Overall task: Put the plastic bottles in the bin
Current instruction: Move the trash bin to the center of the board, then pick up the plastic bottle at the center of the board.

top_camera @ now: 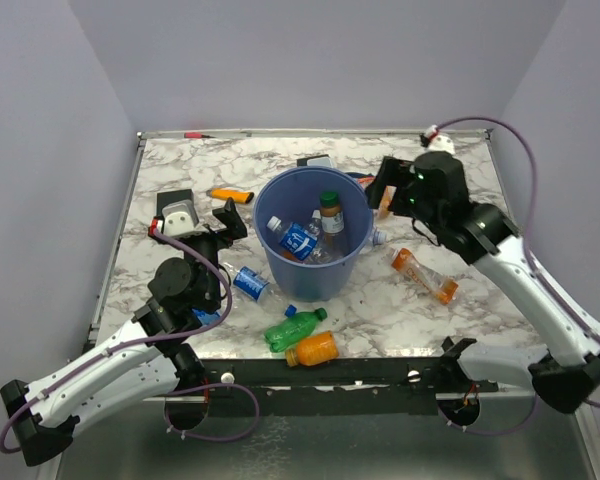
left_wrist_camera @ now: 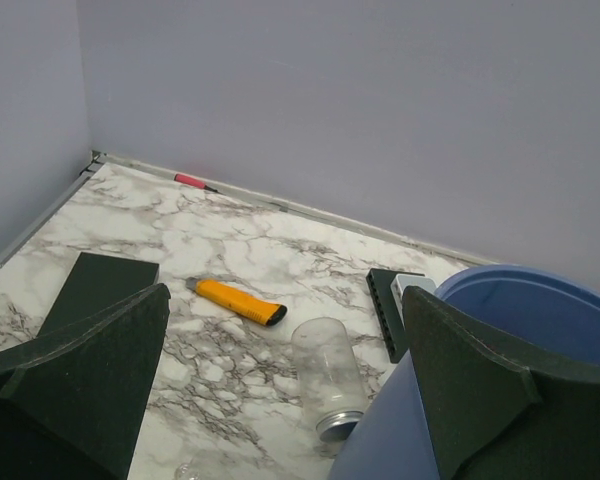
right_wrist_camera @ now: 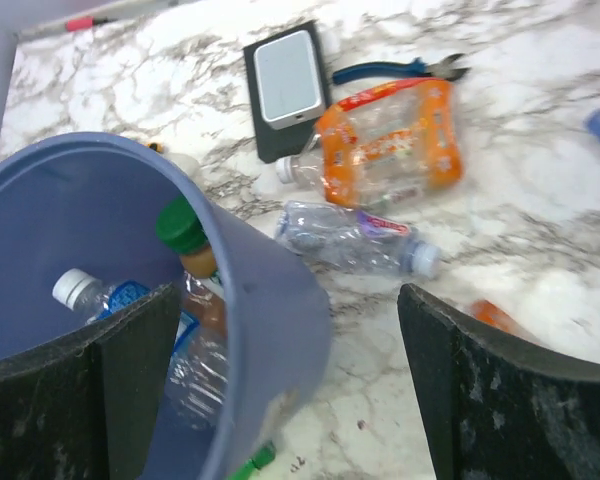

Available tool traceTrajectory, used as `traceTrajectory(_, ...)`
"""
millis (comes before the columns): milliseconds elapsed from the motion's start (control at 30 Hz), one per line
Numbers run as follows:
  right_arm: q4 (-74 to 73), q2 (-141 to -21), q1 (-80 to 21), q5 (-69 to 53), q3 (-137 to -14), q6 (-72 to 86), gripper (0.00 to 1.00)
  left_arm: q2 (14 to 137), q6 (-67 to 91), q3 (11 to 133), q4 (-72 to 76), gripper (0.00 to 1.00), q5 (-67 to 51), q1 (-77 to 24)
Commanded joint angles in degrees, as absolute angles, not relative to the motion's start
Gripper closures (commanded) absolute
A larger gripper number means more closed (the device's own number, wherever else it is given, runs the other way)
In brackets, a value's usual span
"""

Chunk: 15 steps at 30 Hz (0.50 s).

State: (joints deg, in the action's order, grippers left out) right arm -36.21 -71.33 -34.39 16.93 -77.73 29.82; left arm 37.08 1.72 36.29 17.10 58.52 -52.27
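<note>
Right tool (right_wrist_camera: 287, 300) and left tool (left_wrist_camera: 287, 300) both spread wide and empty, either side of the blue bin (top_camera: 310, 278).
The overhead view takes in a green bottle (top_camera: 292, 328) and an orange bottle (top_camera: 313, 348) lying near the front edge. The right wrist view brings out a clear bottle (right_wrist_camera: 355, 240) beside the bin, mostly hidden overhead, and a green-capped bottle (right_wrist_camera: 185, 235) inside it. White marbled tabletop (top_camera: 180, 165), pale lilac walls (top_camera: 310, 60).

bin (right_wrist_camera: 270, 290): cut off left and below | lower-right orange bottle (right_wrist_camera: 492, 316): mostly hidden, blurred
</note>
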Motion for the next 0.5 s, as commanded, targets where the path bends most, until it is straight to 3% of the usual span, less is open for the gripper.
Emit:
traceTrajectory(0,-46.16,-59.28,-34.11,28.51,-71.05,30.63,0.07,36.47,1.09,35.79,18.30,0.01,60.00,-52.61)
traceTrajectory(200,-46.37,-49.67,-30.43,25.99,-52.20,37.27,0.07,35.68,1.73,35.43,18.54,0.01,59.50,-52.58)
traceTrajectory(300,-43.65,-51.27,-29.48,22.85,-45.83,37.08,0.06,36.12,2.05,35.41,18.34,0.01,58.67,-52.57)
traceTrajectory(467,-41.69,-58.88,-28.77,23.76,-46.84,33.63,0.06,36.80,3.11,35.94,17.14,0.01,56.54,-52.62)
